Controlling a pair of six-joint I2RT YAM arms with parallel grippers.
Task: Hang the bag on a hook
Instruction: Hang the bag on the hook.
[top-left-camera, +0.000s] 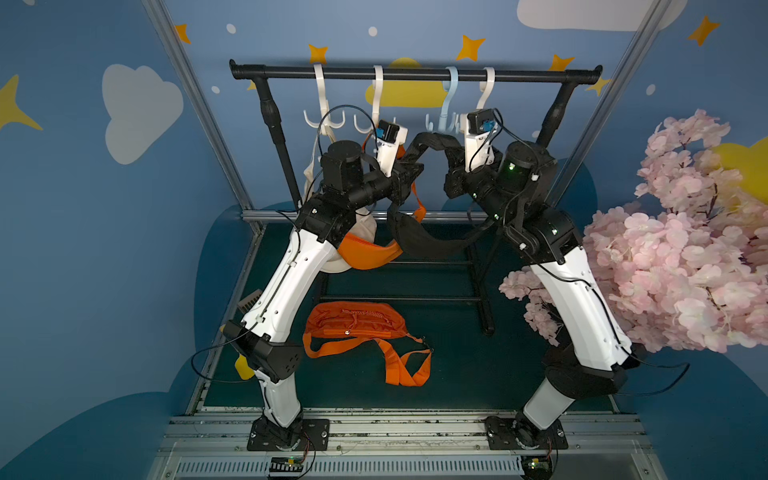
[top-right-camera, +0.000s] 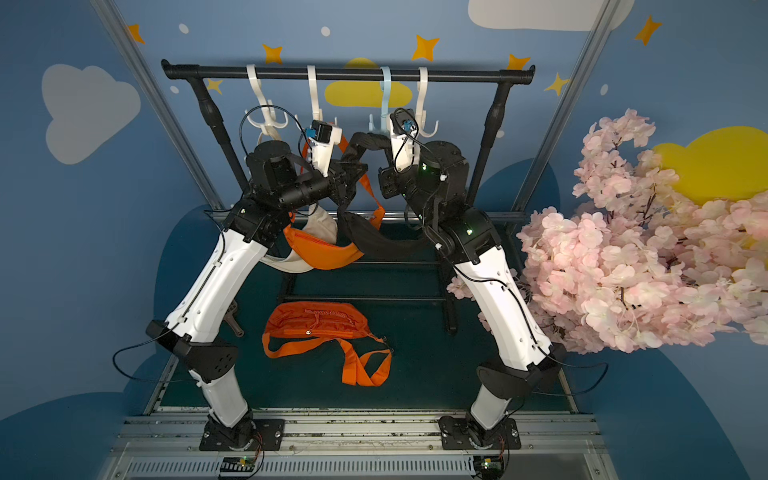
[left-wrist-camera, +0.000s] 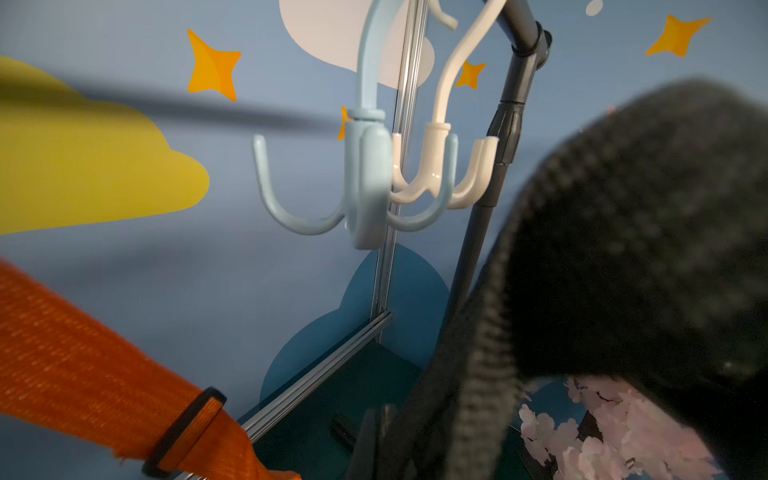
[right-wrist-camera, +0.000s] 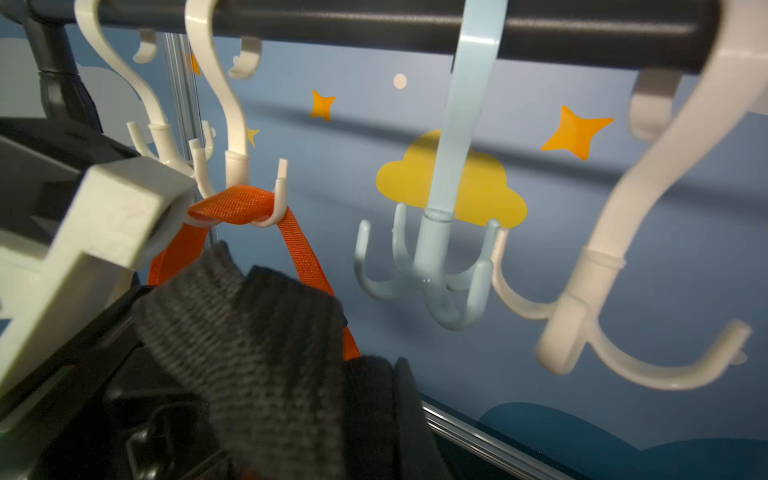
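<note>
The left gripper (top-left-camera: 409, 169) was clamped fully down on the black webbing strap (top-left-camera: 430, 140), which arched limp between the arms. The black waist bag (top-left-camera: 432, 243) sagged in the air below it. It looked soft and light, and was best handled by that strap rather than the pouch. The right gripper (top-left-camera: 454, 172) pinched the strap's other end equally tight, close to the pale blue hook (top-left-camera: 448, 110), whose prongs were bare.

In a top view I see pink blossoms (top-left-camera: 665, 232) crowding the right edge, a white cloud decal (top-left-camera: 137, 112) upper left, orange stars (top-left-camera: 470, 48) across the top.
</note>
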